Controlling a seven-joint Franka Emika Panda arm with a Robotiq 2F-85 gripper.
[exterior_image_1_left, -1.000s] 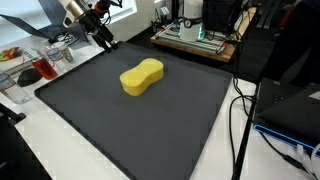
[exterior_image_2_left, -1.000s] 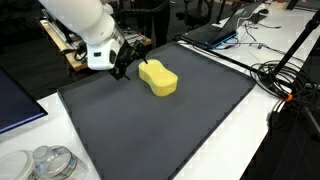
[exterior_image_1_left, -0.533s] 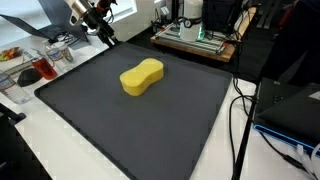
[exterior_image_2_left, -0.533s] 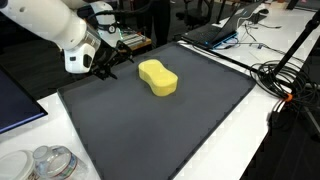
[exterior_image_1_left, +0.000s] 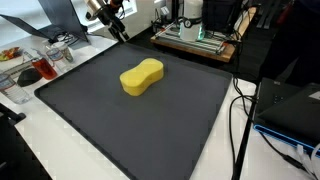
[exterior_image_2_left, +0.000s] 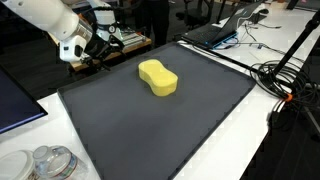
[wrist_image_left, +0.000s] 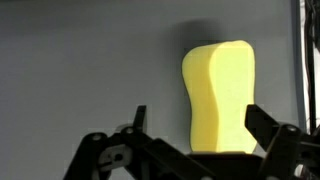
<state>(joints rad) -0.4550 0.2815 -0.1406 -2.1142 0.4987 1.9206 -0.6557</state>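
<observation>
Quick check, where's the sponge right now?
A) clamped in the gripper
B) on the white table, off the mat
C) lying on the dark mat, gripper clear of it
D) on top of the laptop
C: the sponge lies flat on the mat, while the gripper hangs open over the mat's edge, apart from the sponge and holding nothing.
</observation>
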